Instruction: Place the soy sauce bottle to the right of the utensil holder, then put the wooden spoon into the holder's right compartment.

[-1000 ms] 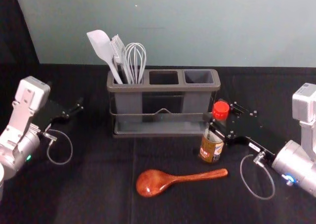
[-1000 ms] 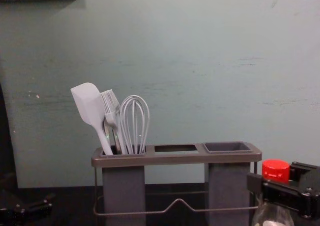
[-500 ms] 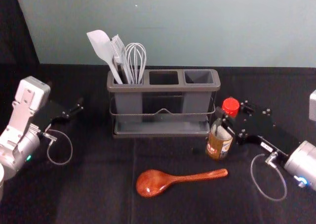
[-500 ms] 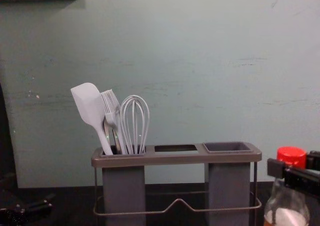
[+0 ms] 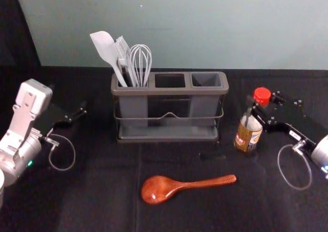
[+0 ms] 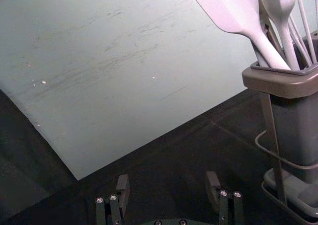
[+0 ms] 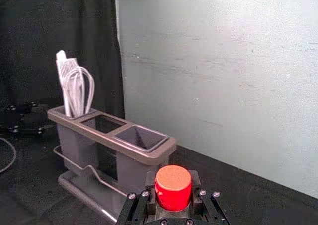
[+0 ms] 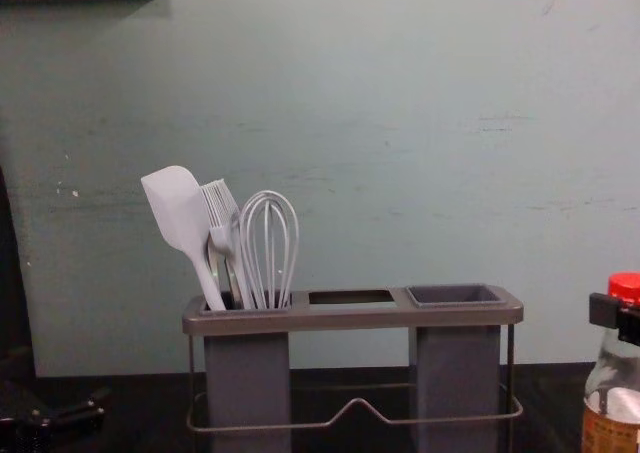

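My right gripper (image 5: 264,113) is shut on the neck of the soy sauce bottle (image 5: 248,134), just under its red cap, to the right of the utensil holder (image 5: 169,91). In the right wrist view the red cap of the bottle (image 7: 173,187) stands between the fingers of my right gripper (image 7: 173,200). The bottle is upright with a gap to the holder. On the cloth in front of the holder lies the wooden spoon (image 5: 160,189), handle toward the right. My left gripper (image 5: 82,111) is parked at the left; the left wrist view shows this gripper (image 6: 169,187) open and empty.
A white spatula (image 5: 105,48), a brush and a whisk (image 5: 141,60) stand in the holder's left compartment. The middle opening (image 5: 169,80) and right compartment (image 5: 206,80) hold no utensils. A wall rises behind the black-covered table (image 5: 92,191).
My right gripper has carried the soy sauce bottle to the right and somewhat back, away from the holder. The left arm, holder and spoon have stayed still.
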Available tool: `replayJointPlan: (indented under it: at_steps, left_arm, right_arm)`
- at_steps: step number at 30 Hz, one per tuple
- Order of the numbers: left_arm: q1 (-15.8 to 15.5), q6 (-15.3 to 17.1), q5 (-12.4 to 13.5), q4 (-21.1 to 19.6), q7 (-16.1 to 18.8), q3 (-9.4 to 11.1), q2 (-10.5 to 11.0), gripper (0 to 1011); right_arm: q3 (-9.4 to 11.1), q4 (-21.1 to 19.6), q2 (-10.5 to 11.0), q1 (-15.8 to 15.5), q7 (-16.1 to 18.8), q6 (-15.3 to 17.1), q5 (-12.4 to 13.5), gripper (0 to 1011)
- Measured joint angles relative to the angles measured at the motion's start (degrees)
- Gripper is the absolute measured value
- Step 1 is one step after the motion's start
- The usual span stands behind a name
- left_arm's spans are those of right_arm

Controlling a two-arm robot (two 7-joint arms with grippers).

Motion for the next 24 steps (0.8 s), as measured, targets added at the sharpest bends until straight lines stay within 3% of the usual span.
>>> replayJointPlan:
  at_steps: [11, 24]
  left_arm:
    - [0.0, 0.0, 0.0, 0.0, 0.0, 0.0, 0.0, 1005]
    - [0.0, 0.0, 0.0, 0.0, 0.0, 0.0, 0.0, 1005]
  right_arm:
    - [-0.99, 6.58, -2.5, 6.06, 1.6, 0.99, -0.62, 390]
    - [-2.1, 12.43, -4.78, 10.65, 3.22, -0.76, -1.11, 390]
